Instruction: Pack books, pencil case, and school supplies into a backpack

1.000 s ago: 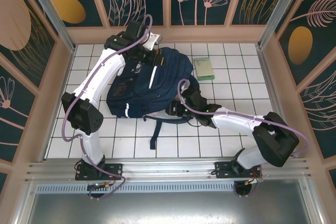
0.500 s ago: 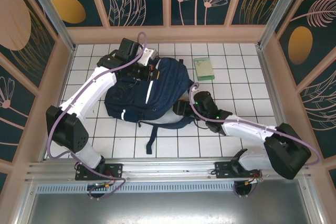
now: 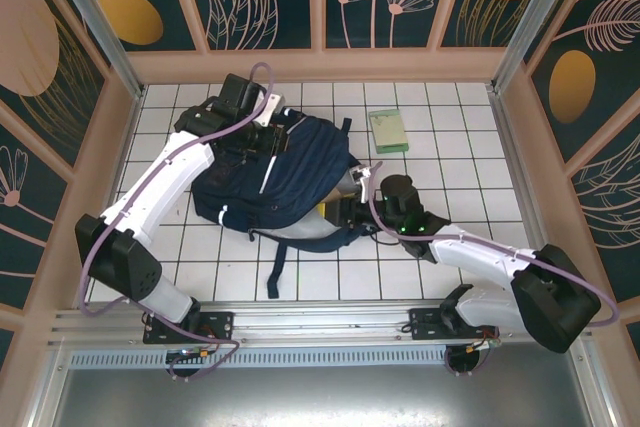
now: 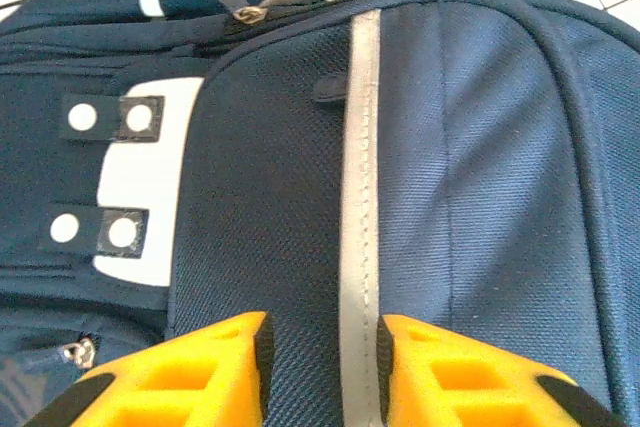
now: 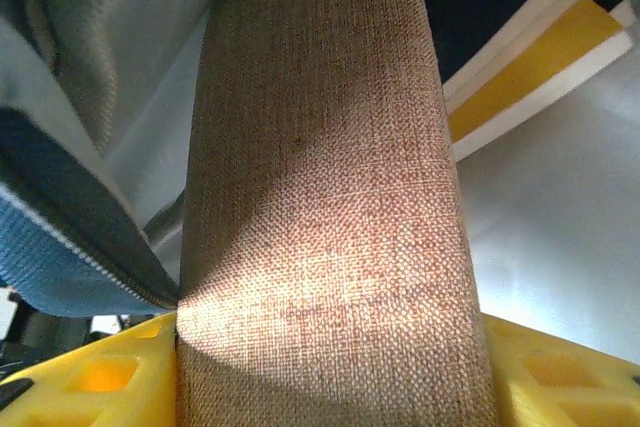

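Backpack point(image 3: 300, 177) shifted left; tan piece point(image 5: 320, 197) prob. lengthwise into it.

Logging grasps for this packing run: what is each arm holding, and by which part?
Right gripper: tan oval piece, clamped at its near end, far end in the backpack. Left gripper: nothing; its fingers straddle the backpack's stripe.

The backpack point(image 3: 285, 172) now lies farther from the pale green pack point(image 3: 388, 131), turned so its striped end swings off to the left. The left fingers point(image 4: 180, 382), clamped a second ago, now stand parted over the white stripe point(image 4: 358, 197). The right fingers point(image 5: 100, 377) hold the tan oval piece point(image 5: 320, 197) up against the backpack's open edge.
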Controlling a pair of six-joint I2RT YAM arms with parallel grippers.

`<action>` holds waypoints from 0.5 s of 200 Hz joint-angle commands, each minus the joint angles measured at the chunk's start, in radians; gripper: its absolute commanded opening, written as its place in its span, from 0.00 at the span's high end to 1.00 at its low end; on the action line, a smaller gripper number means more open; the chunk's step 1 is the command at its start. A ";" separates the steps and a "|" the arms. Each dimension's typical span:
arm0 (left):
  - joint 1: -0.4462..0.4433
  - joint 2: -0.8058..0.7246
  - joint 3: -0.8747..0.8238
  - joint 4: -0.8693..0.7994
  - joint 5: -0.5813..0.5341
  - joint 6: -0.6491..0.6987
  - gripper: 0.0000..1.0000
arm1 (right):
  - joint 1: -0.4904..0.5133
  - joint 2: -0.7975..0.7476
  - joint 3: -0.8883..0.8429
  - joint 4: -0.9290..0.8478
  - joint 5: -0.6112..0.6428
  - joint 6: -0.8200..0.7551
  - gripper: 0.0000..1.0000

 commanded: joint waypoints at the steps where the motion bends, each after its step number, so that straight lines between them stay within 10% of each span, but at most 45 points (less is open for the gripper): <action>1: 0.001 -0.066 0.022 -0.020 0.009 -0.037 0.54 | 0.028 0.011 0.073 0.135 -0.074 0.006 0.68; 44: -0.113 -0.049 0.108 -0.059 0.051 -0.103 0.43 | 0.085 0.046 0.109 0.164 -0.053 0.021 0.69; 100: -0.303 0.056 0.118 -0.128 -0.152 -0.108 0.39 | 0.096 0.047 0.118 0.156 -0.024 0.018 0.70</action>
